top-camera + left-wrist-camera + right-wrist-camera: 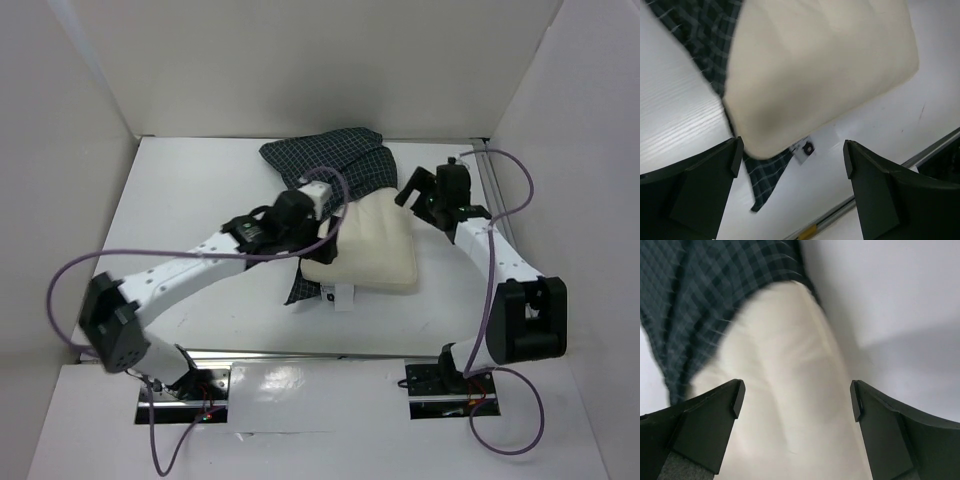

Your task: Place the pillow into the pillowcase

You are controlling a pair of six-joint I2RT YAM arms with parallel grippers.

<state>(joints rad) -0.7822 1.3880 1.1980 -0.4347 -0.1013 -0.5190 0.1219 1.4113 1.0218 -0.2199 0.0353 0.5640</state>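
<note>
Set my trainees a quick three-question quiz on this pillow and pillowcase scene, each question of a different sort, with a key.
1. True or false: the left hand and the right hand are both shut on the pillow.
2. In the top view, which end of the pillow does the pillowcase cover? A) far B) near C) neither
3. Fill in: the pillow's white tag sits at its ___ edge.
Key: 1 false, both stand open; 2 A; 3 near.
</note>
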